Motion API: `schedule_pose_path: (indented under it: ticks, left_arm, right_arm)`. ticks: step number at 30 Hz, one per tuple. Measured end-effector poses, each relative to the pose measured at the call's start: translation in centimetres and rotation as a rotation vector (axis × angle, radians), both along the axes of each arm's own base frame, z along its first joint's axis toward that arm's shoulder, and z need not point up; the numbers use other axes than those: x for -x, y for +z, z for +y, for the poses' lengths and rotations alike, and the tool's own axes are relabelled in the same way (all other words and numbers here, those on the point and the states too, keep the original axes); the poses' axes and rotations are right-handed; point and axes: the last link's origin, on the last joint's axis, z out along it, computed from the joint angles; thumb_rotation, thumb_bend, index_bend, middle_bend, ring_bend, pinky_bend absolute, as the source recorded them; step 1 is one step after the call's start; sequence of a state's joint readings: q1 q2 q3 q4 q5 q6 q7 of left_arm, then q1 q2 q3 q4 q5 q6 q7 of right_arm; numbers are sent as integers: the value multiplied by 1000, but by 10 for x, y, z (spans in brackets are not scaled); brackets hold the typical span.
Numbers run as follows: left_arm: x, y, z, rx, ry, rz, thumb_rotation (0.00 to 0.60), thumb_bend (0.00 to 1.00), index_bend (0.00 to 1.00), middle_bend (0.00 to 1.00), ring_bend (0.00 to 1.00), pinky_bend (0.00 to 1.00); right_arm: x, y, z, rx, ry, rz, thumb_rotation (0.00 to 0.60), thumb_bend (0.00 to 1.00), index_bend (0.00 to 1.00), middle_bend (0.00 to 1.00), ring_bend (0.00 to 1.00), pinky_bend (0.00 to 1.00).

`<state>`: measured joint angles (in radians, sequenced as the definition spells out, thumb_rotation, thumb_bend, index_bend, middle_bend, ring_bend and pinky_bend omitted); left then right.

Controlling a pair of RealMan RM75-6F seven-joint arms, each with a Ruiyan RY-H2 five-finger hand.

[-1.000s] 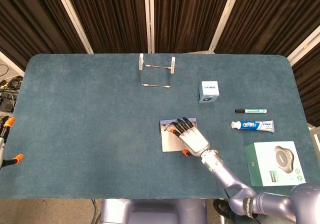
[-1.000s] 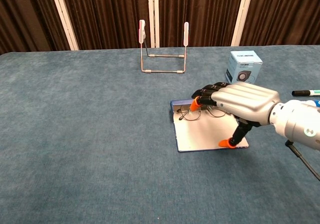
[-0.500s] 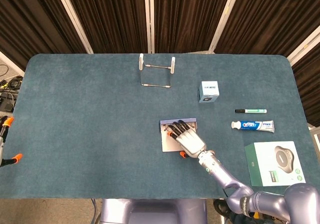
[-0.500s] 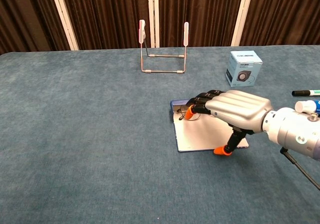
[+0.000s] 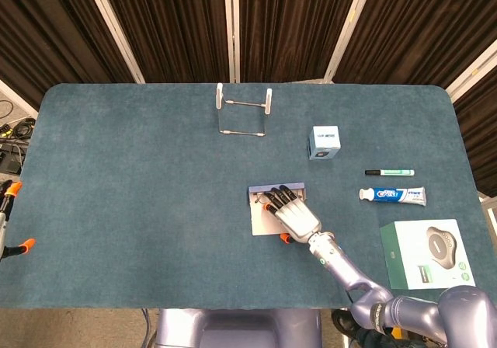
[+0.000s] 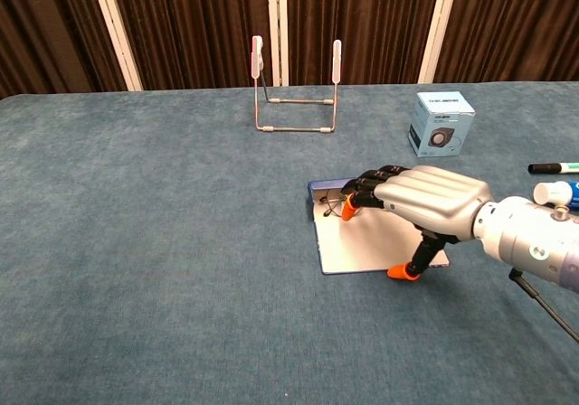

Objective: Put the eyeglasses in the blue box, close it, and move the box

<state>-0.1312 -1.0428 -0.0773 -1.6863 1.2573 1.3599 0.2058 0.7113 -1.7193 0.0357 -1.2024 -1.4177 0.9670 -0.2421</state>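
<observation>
The blue box (image 5: 264,220) lies open on the teal table, its white inside (image 6: 362,247) facing up. The thin wire eyeglasses (image 6: 330,209) rest at its far edge, mostly hidden; a bit of frame (image 5: 258,200) shows in the head view. My right hand (image 5: 295,214) hovers flat over the box with fingers stretched out, and an orange fingertip (image 6: 348,203) touches the glasses. Its thumb tip (image 6: 398,272) is down at the box's near edge. It grips nothing. Only two spread orange fingertips (image 5: 15,186) of my left hand show, at the far left edge, with nothing in them.
A metal wire stand (image 5: 244,115) is at the back centre. A small blue-and-white carton (image 5: 324,143) sits right of it. A marker (image 5: 390,172), a toothpaste tube (image 5: 393,196) and a white-and-green package (image 5: 428,255) lie along the right side.
My right hand has come lower over the box; its thumb tip now sits at the box's near edge. The left hand has not moved.
</observation>
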Motion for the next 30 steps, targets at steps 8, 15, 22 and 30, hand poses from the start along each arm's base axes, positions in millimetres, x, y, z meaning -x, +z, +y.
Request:
schedule_pose_path:
  ticks: [8, 15, 22, 30]
  left_arm:
    - [0, -1, 0, 2, 2, 3, 600, 0, 0, 0, 0, 0]
    - [0, 0, 0, 0, 1, 1, 600, 0, 0, 0, 0, 0]
    - [0, -1, 0, 4, 1, 1, 600, 0, 0, 0, 0, 0]
    - [-1, -1, 0, 5, -4, 1, 600, 0, 0, 0, 0, 0]
  right_arm:
    - [2, -1, 2, -9, 10, 11, 600, 163, 290, 82, 0, 0]
    - [4, -2, 1, -1, 1, 7, 600, 334, 329, 90, 0, 0]
    - [2, 0, 0, 1, 3, -5, 600, 397, 363, 103, 0, 0]
    - [2, 0, -1, 4, -3, -13, 600, 415, 374, 111, 0, 0]
